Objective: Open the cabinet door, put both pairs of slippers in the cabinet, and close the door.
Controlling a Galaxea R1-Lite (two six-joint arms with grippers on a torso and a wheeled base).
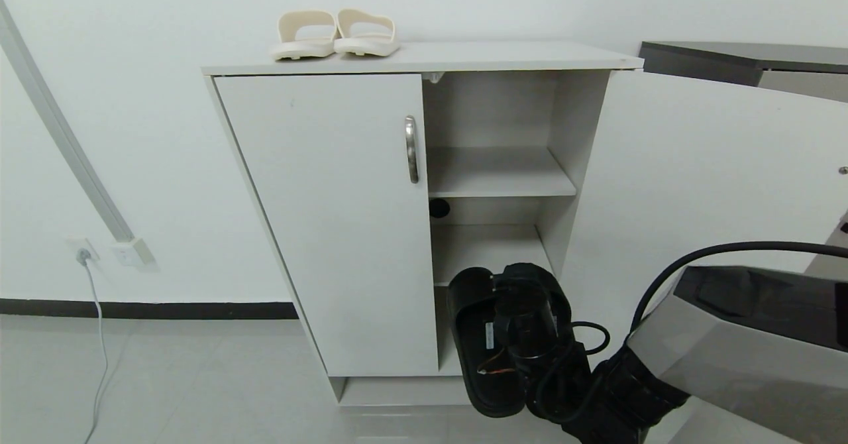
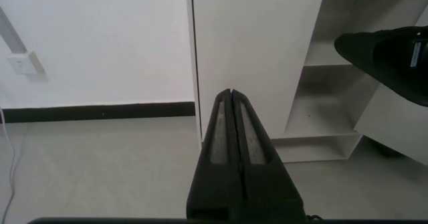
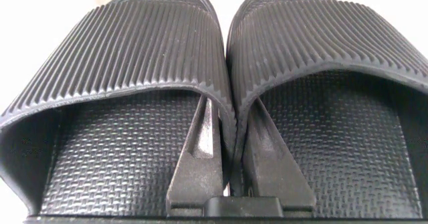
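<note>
Jaws on the right arm clamp the black slippers together at the open cabinet, while the left jaws sit closed.

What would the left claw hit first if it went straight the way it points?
Likely the cabinet's closed left door, near its lower part. The shut left claw aims at it, though depth is unclear.

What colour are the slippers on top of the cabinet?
The slippers are cream, clearest in the head view.
</note>
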